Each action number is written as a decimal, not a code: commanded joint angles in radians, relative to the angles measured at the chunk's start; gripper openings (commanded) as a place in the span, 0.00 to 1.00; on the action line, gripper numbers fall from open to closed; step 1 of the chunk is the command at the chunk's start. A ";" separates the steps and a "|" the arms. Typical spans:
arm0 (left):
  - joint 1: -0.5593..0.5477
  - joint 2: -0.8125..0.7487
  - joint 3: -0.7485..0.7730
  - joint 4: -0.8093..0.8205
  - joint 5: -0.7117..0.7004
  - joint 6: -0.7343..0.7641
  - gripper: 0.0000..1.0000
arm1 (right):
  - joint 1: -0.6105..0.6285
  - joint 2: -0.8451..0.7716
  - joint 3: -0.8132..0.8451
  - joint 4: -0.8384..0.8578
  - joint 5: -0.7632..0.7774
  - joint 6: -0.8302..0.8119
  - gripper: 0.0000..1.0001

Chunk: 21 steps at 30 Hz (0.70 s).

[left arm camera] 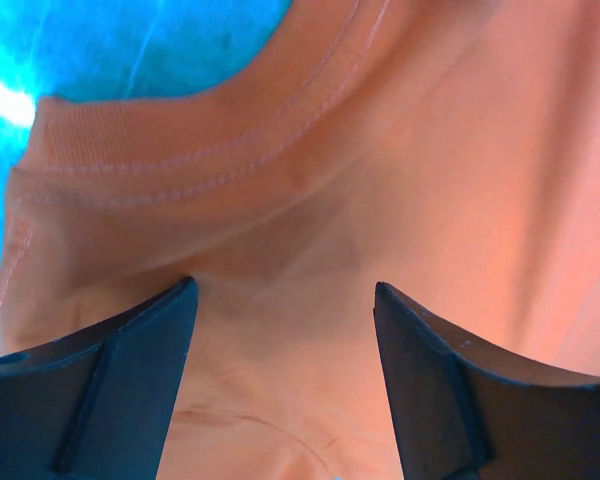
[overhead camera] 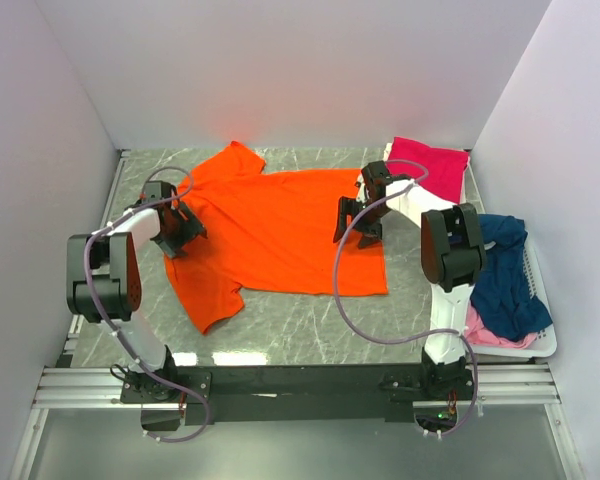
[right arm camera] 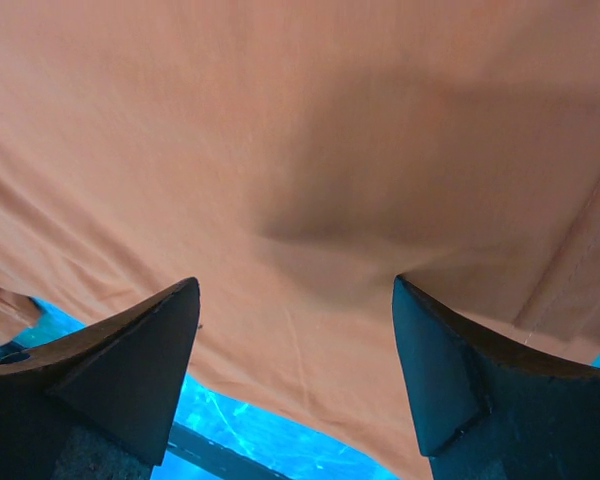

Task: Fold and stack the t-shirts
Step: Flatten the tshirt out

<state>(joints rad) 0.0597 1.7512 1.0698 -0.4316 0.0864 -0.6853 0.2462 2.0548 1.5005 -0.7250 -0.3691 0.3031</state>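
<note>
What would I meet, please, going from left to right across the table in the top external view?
left gripper → orange t-shirt → right gripper → magenta t-shirt → navy t-shirt. The white basket and pale pink t-shirt overlap the navy one, so they are left out.

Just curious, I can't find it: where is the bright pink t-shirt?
In the overhead view the bright pink t-shirt lies at the far right corner of the table, just beyond the right hand and past the white basket.
</note>
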 commanded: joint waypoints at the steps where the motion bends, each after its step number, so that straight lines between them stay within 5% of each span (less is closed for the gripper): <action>1: 0.009 0.065 0.047 0.005 -0.019 0.043 0.78 | -0.016 0.030 0.044 -0.002 -0.011 0.011 0.84; 21: 0.028 0.366 0.587 -0.167 -0.002 0.168 0.77 | -0.051 0.205 0.334 -0.136 -0.047 -0.028 0.84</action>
<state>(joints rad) 0.0830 2.0975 1.5742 -0.5594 0.0834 -0.5529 0.2035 2.2368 1.7824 -0.8261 -0.4255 0.3115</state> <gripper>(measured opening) 0.774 0.836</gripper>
